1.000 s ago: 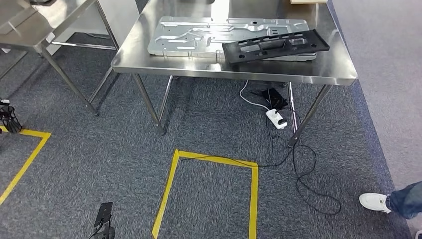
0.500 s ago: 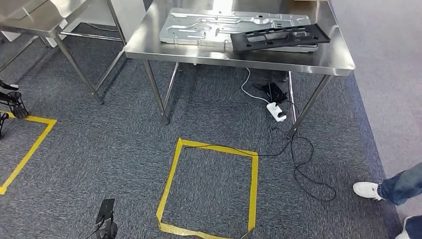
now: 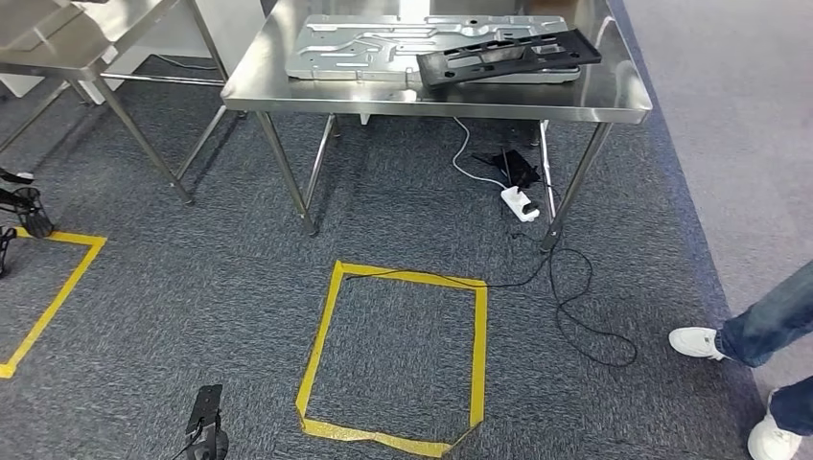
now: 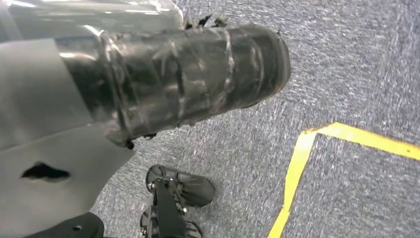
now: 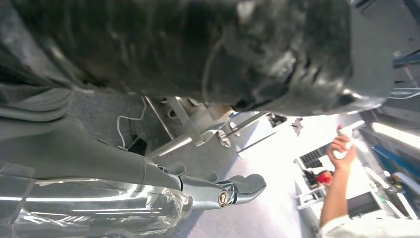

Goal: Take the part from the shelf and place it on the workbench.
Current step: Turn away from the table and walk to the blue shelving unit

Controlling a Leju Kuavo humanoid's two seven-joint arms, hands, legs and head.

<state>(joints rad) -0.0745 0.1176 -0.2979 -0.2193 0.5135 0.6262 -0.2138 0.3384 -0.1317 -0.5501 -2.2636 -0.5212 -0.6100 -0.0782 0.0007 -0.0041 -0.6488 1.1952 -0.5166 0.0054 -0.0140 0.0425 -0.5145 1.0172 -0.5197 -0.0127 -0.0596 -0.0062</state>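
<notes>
1. While the view has swung and pulled back since a second ago, you're seeing camera motion: the black part [image 3: 508, 56] hasn't budged, lying across the grey metal panel [image 3: 383, 46] on the steel workbench [image 3: 422, 98].
2. So placement looks done, in my judgement.
3. You can't tell either hand's state: the left hand [image 4: 173, 84] looks wrapped and blurred, the right hand [image 5: 198, 44] is a dark blur.
4. A person's leg and shoe [image 3: 757, 331] are cut off at the edge.

A flat black part [image 3: 508, 56] lies slantwise across a silver metal sheet [image 3: 383, 46] on the steel workbench [image 3: 288, 91], no fingers near it.
</notes>
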